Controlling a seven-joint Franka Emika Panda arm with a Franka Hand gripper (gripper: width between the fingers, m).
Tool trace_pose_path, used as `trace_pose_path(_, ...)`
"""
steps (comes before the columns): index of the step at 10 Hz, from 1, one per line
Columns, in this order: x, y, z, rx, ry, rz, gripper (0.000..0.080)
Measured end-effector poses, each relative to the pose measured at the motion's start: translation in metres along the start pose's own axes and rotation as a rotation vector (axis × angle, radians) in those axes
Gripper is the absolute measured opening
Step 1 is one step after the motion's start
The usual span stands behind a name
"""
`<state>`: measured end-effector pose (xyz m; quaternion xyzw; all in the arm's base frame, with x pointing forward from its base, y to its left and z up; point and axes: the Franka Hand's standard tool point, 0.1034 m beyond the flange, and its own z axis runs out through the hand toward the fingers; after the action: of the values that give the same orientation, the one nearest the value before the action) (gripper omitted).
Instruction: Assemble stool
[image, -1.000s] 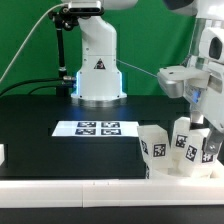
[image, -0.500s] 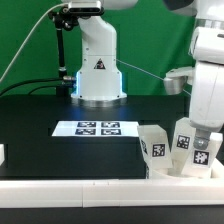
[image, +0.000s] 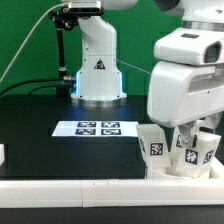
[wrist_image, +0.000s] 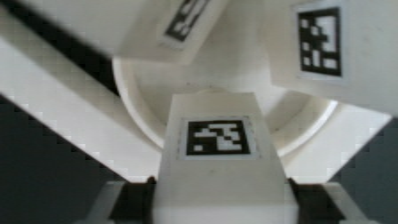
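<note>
In the wrist view my gripper (wrist_image: 217, 205) is shut on a white stool leg (wrist_image: 217, 150) with a square tag, its sides touching both dark fingers (wrist_image: 128, 205). Beyond it lies the round white seat (wrist_image: 143, 100), with two more tagged legs (wrist_image: 178, 25) (wrist_image: 329, 45) standing on it. In the exterior view the seat (image: 185, 170) sits at the front right beside the border bar. Tagged legs (image: 155, 147) (image: 207, 150) stand on it, and the held leg (image: 186, 141) shows to the right of them. The arm's big white hand (image: 185, 85) hangs right over them and partly hides the gripper's fingers.
The marker board (image: 95, 127) lies flat mid-table. A long white border bar (image: 70, 183) runs along the front edge, with a small white piece (image: 2, 153) at the exterior view's left. The arm's base (image: 97, 70) stands at the back, before a green backdrop.
The arm's hand has turned almost in place over the legs on the seat. The held leg has turned with it, and the seat stays in place.
</note>
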<state>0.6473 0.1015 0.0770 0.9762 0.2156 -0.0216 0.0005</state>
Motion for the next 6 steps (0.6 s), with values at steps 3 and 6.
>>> trace_pose_path(3,-0.0023,0.0016,0.0001,-0.004,-0.007,0.301,0.0337)
trace_pose_path(6,-0.0036,0.0078,-0.0005,-0.010,-0.005,0.492,0.0337)
